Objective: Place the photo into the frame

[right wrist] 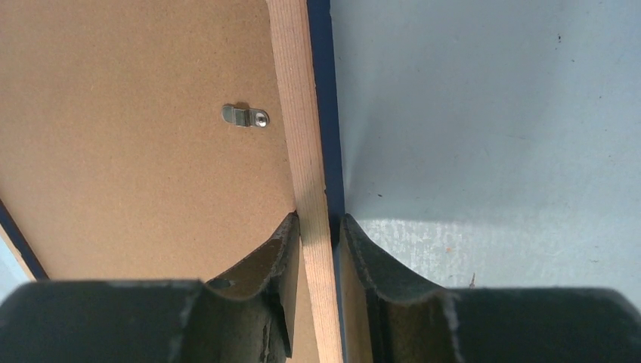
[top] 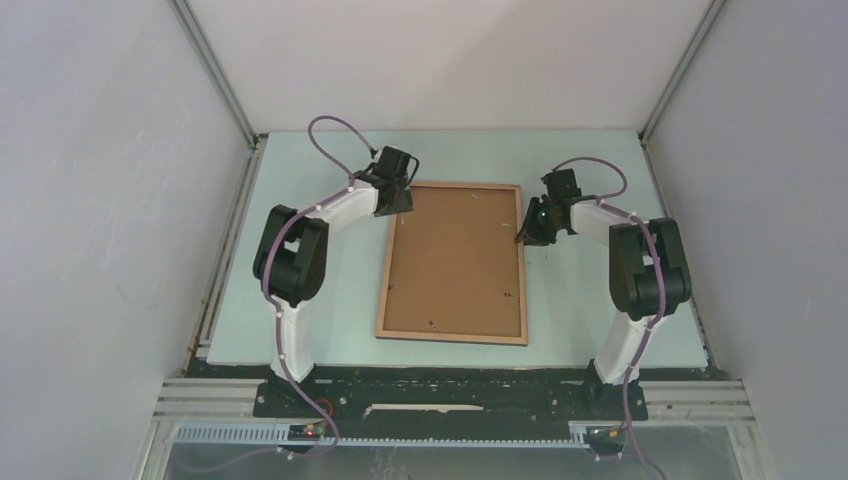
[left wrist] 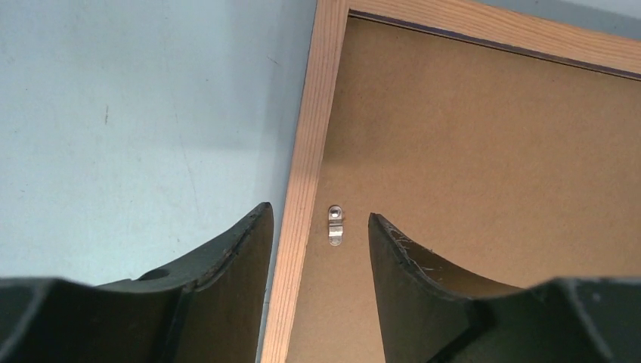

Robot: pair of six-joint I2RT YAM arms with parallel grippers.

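Note:
The frame (top: 455, 262) lies flat in the middle of the table with its plain brown backing board up. My left gripper (top: 397, 208) is open at the frame's far left corner. In the left wrist view it (left wrist: 318, 212) straddles the left rail (left wrist: 306, 174) just above a metal clip (left wrist: 335, 225). My right gripper (top: 525, 235) is shut on the right rail (right wrist: 302, 113), one finger on each side (right wrist: 320, 218). A thin dark blue strip (right wrist: 323, 91) runs along the rail's outer side. I cannot tell if it is the photo. No beach picture shows.
The pale blue table (top: 320, 300) is walled by grey panels on the left, right and back. Another metal clip (right wrist: 246, 116) sits on the backing board near the right rail. Small clips show near the frame's near edge (top: 432, 323).

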